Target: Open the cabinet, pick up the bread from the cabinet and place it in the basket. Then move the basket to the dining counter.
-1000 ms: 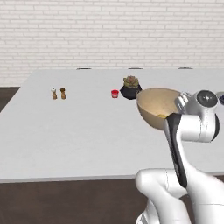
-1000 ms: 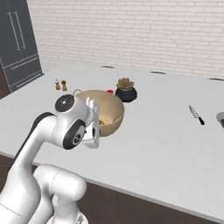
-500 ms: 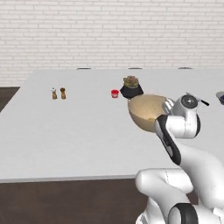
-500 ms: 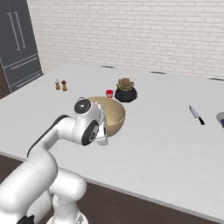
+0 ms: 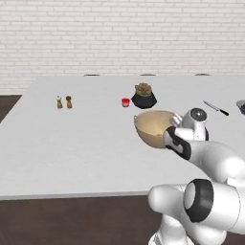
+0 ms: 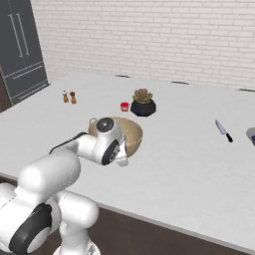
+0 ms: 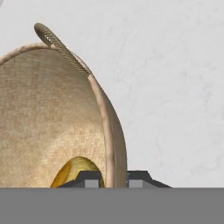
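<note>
In the hand view the two dark fingertips (image 7: pixel 89 178) stand one on each side of the basket (image 7: pixel 48 122) wall, one inside and one outside, so the gripper (image 7: pixel 114 178) is clenched on the thick woven rim. The rim runs away from the fingers in a curve toward the top of that view, ending at a small rope loop handle (image 7: pixel 61 46) on the far side. Just inside the inner fingertip lies the bread (image 7: pixel 76 171), a yellow-orange bun low in the bowl, touching or nearly touching the wall.

In the left base view the basket (image 5: pixel 154 128) sits at the end of the gripper (image 5: pixel 168 136), its mouth tipped somewhat toward the camera, low over the dining counter (image 5: pixel 81 139). Being oval, it has a long axis, running toward the rope handle. My judgement is that the setting-down turns on levelling the mouth upward and lowering it onto bare white top. The potted succulent (image 5: pixel 143 95) and red cup (image 5: pixel 125 101) stand beyond it, the knife (image 5: pixel 216 108) off to the robot's right.
</note>
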You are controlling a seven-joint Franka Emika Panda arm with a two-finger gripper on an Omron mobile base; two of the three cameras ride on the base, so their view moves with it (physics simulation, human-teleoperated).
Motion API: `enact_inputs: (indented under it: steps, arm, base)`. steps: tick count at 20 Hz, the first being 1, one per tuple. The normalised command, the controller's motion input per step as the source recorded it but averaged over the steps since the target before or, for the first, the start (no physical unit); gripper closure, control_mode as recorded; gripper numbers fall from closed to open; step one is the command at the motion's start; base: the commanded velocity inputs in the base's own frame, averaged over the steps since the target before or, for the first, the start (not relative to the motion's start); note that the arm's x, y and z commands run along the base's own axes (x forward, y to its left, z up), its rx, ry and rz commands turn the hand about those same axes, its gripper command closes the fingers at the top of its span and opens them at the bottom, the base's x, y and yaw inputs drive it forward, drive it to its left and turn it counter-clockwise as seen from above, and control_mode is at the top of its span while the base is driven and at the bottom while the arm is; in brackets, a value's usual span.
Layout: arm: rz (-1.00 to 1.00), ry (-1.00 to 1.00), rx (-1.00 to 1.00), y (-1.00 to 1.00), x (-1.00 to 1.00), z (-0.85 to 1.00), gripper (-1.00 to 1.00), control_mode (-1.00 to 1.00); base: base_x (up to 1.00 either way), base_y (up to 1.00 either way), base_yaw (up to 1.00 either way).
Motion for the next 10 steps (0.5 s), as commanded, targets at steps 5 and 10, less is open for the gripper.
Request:
enact_inputs:
  steps: [5, 10]
  arm:
    - [0.05, 0.08, 0.0, 0.0, 0.14, -0.45, 1.0, -1.0]
    - [0.0, 0.06, -0.01, 0.01, 0.03, -0.32, 1.0, -1.0]
  base:
    - [0.0, 0.0, 0.0]
    - [0.0, 0.0, 0.0]
